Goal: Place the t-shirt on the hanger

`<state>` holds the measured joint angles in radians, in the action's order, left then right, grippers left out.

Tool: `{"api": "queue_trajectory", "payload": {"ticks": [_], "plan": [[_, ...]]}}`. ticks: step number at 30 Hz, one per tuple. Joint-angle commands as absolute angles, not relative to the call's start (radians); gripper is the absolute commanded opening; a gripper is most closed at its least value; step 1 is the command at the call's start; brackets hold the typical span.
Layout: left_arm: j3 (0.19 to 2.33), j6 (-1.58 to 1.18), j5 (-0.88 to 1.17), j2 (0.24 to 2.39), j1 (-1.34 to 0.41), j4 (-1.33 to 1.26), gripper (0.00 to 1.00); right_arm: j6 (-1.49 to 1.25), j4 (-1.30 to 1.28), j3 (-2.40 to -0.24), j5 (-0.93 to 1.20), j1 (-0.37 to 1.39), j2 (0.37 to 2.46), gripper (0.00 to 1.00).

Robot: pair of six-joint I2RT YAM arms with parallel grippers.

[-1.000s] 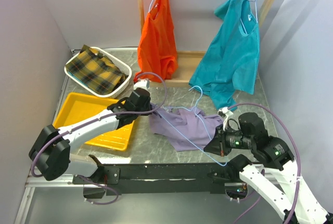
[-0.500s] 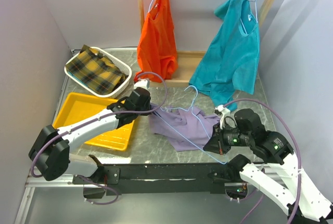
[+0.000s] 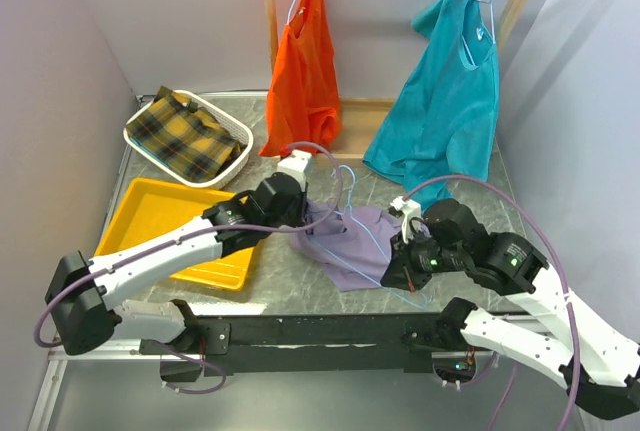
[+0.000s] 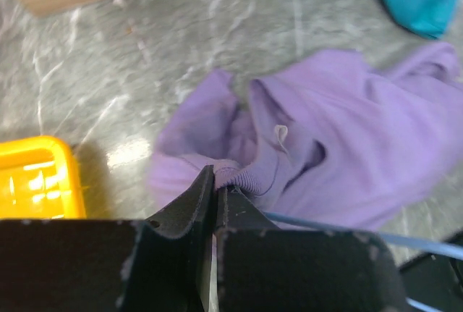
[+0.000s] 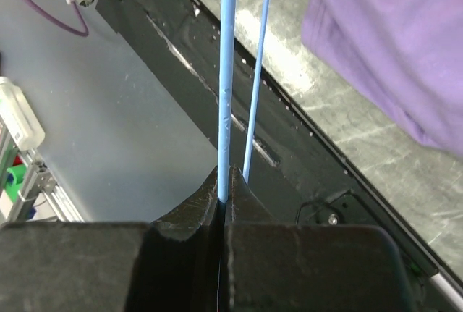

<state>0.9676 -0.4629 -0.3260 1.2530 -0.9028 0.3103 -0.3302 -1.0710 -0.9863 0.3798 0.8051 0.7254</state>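
1. Here, one lavender t-shirt [image 3: 350, 246] lies crumpled on the grey marble table [image 4: 108, 51], between the two arms; it is not yet on the hanger.
2. One light blue wire hanger [image 5: 225, 73] slants across the t-shirt, hook end towards the rack. Two of its wires show in the right wrist view.
3. The left end effector [image 4: 215, 182] is clenched on the t-shirt's ribbed collar edge.
4. The right end effector [image 5: 224, 182] is clenched on one hanger wire, near the table's front edge.
5. Two other garments hang from the one wooden rack [image 3: 268, 11] at the back: one orange garment [image 3: 303, 71] and one teal t-shirt [image 3: 445, 101].
6. At the left stand one white basket [image 3: 232, 121], holding one plaid cloth [image 3: 185, 136], and one yellow tray [image 3: 140, 211], nearer the arms.
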Motion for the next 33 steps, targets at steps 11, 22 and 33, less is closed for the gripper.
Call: {"api": "queue_trajectory", "payload": {"ticks": [11,22,33], "plan": [[1.129,-0.385,-0.374,1.055,-1.104,0.356,0.01,-0.367,-0.795,-1.002,0.279,0.88,0.71,0.0],[1.244,-0.433,-0.362,1.014,-1.239,0.41,0.01,-0.354,-0.634,-0.988,0.187,0.888,0.709,0.0],[1.336,-0.554,-0.647,1.016,-1.304,0.601,0.08,-0.351,-0.263,-0.815,0.187,0.985,0.706,0.0]]}}
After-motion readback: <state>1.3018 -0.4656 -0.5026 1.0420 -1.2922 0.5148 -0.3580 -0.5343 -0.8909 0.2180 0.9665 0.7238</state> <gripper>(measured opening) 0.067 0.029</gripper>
